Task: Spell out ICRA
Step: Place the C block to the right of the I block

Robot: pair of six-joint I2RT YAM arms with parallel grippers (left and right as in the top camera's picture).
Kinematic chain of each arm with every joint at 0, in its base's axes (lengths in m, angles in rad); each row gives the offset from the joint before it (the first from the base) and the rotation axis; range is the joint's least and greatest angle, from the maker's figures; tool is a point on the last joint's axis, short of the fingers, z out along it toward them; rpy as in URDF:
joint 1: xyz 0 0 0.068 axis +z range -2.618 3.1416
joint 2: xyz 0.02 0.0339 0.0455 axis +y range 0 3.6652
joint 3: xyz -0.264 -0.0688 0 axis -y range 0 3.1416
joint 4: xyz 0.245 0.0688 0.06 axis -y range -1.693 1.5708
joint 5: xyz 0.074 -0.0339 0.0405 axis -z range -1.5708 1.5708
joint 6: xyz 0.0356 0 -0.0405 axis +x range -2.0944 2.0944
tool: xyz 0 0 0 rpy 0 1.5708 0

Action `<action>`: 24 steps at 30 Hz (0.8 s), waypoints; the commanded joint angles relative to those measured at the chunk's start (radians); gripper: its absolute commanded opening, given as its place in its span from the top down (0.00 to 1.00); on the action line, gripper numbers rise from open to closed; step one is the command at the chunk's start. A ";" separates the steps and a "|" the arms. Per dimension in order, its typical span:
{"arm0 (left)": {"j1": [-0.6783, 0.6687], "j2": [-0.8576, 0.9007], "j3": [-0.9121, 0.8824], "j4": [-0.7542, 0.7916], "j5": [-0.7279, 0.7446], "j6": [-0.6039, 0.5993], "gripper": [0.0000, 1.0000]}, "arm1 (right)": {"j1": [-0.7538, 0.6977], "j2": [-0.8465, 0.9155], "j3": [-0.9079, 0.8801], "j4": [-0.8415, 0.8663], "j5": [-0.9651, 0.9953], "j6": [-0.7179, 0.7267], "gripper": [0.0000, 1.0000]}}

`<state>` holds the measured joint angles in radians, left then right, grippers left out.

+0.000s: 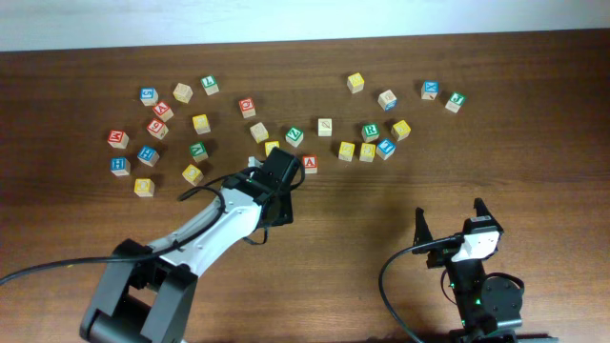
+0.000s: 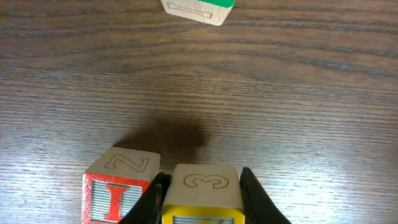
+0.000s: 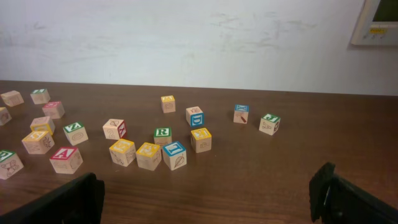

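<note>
My left gripper (image 2: 202,202) is shut on a yellow-faced wooden block (image 2: 202,186) with a curled engraving on top. A red letter I block (image 2: 118,190) stands touching it on the left. In the overhead view this gripper (image 1: 267,160) is near the table's middle, over the yellow block (image 1: 272,148). A red A block (image 1: 310,163) lies just to its right and also shows in the right wrist view (image 3: 65,158). A green R block (image 1: 370,131) lies further right, and shows in the right wrist view too (image 3: 163,135). My right gripper (image 1: 448,221) is open and empty near the front edge.
Many letter blocks lie scattered across the far half of the brown table (image 1: 400,191), in a cluster at the left (image 1: 152,129) and another at the right (image 1: 386,124). A green-edged block (image 2: 199,9) lies ahead of the left gripper.
</note>
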<state>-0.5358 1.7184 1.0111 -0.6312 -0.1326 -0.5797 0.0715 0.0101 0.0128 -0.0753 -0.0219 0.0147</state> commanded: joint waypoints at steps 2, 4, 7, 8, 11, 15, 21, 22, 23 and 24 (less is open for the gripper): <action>-0.003 0.038 -0.013 0.000 -0.034 0.013 0.83 | -0.006 -0.006 -0.007 -0.004 0.011 -0.004 0.02; -0.003 0.038 -0.013 0.002 -0.090 0.012 0.83 | -0.006 -0.006 -0.007 -0.004 0.011 -0.004 0.02; -0.003 0.038 -0.013 0.007 -0.100 0.012 0.82 | -0.006 -0.006 -0.007 -0.004 0.011 -0.004 0.02; -0.003 0.038 -0.013 0.011 -0.100 0.012 0.82 | -0.006 -0.006 -0.007 -0.004 0.011 -0.004 0.02; -0.003 0.038 -0.013 0.010 -0.062 0.012 0.82 | -0.006 -0.006 -0.007 -0.004 0.011 -0.004 0.02; -0.003 0.038 -0.013 0.010 -0.010 0.012 0.82 | -0.006 -0.006 -0.007 -0.004 0.011 -0.004 0.02; -0.003 0.040 -0.013 0.010 -0.010 0.013 0.80 | -0.006 -0.006 -0.007 -0.004 0.011 -0.004 0.02; -0.003 0.040 -0.013 0.010 -0.010 0.013 0.80 | -0.006 -0.006 -0.007 -0.004 0.011 -0.004 0.02; -0.003 0.040 -0.013 0.010 -0.010 0.013 0.79 | -0.006 -0.006 -0.007 -0.004 0.011 -0.004 0.02; -0.003 0.040 -0.013 0.010 -0.010 0.013 0.78 | -0.006 -0.006 -0.007 -0.004 0.011 -0.004 0.02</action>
<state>-0.5358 1.7470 1.0058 -0.6231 -0.1532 -0.5793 0.0715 0.0101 0.0128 -0.0753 -0.0219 0.0147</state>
